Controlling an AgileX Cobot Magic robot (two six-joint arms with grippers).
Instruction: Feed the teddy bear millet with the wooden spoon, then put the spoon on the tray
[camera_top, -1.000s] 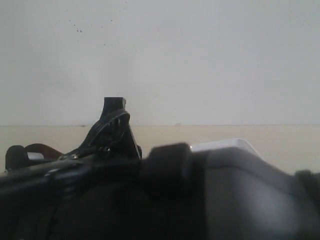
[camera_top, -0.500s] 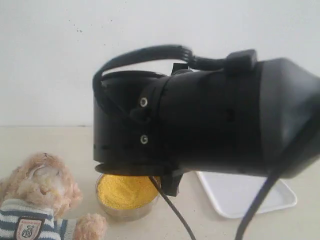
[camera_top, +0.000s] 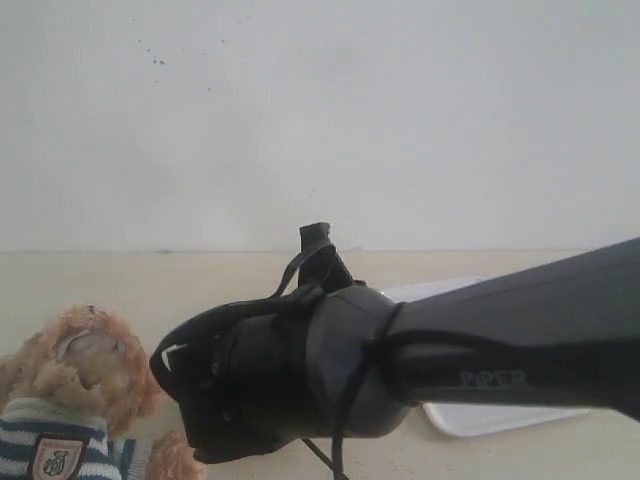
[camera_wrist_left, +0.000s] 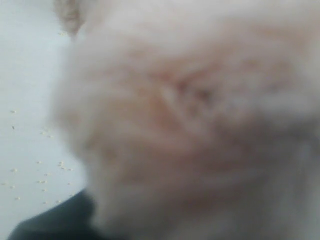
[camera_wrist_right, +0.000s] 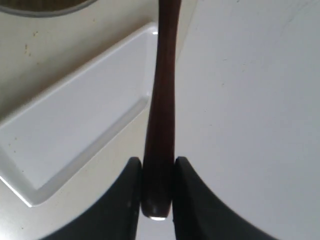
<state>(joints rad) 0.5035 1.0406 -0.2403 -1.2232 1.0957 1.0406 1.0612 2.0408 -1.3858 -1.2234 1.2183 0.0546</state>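
1. The wooden spoon (camera_wrist_right: 162, 90) is held by the butt end of its thin dark reddish-brown handle. Its long axis runs straight out from the right gripper (camera_wrist_right: 157, 162), in line with the fingers. The oval bowl end lies beyond the picture's edge.
2. The right gripper is closed onto the handle, one black finger (camera_wrist_right: 131, 190) pressing on each side, with no gap visible.
3. The handle points past the rim of the steel bowl (camera_wrist_right: 45, 9) and passes beside one rounded corner of the tray (camera_wrist_right: 75, 125).
4. In the exterior view the tray (camera_top: 500, 418) lies flat towards the right end of the worktop (camera_top: 120, 275), mostly hidden behind the right arm (camera_top: 500, 340).
5. The arm's housing bears the pale lettering "PiPER" (camera_top: 492, 379).
6. The teddy bear (camera_top: 90, 370) sits at the worktop's left end, upright. Its crest badge (camera_top: 55, 460) carries markings too small to read.
7. The left wrist view is filled by blurred plush fur, with loose grains (camera_wrist_left: 45, 175) scattered on the surface beside it. The state of the left gripper cannot be determined.
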